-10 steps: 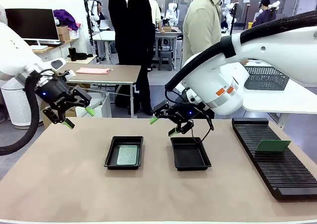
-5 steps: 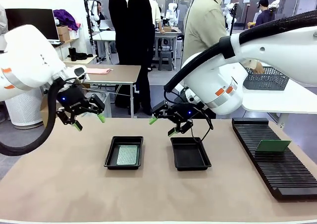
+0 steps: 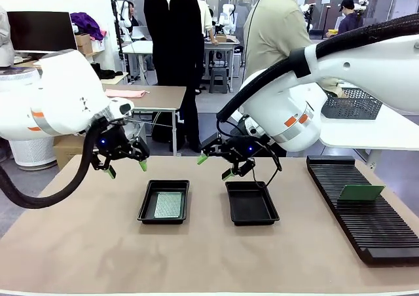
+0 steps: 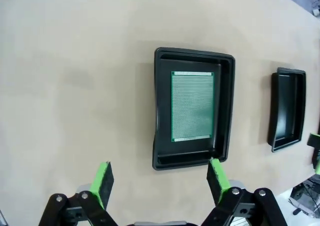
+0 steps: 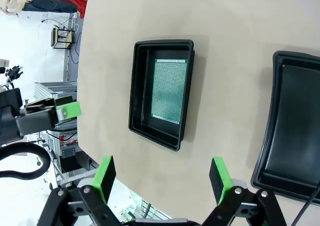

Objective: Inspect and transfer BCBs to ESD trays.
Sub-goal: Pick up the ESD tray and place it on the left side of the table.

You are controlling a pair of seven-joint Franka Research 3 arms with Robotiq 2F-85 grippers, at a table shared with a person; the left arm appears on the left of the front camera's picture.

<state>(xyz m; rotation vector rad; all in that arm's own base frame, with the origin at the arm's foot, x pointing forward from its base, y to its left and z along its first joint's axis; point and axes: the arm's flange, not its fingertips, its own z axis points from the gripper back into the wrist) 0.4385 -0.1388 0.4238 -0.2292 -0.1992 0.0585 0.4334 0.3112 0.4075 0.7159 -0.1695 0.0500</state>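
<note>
One thin green perforated circuit board [image 3: 168, 204] lies flat on the floor of the left shallow black plastic tray [image 3: 144, 208]. It sits squarely inside the flared rim with a narrow margin all round, still waiting to be picked up. The matching right tray [image 3: 251, 204] beside it is bare, and the second green board [image 3: 361, 192], already transferred, leans in the long black ribbed rack [image 3: 366, 227] at the table's right. The left gripper [image 3: 127, 169] hangs just behind the filled tray and the right gripper [image 3: 215, 166] behind the empty one, both with green-padded fingers spread wide and holding nothing. The left wrist view looks straight down on the board's fine dotted grid, which suits inspection; it appears clean and unwarped.
</note>
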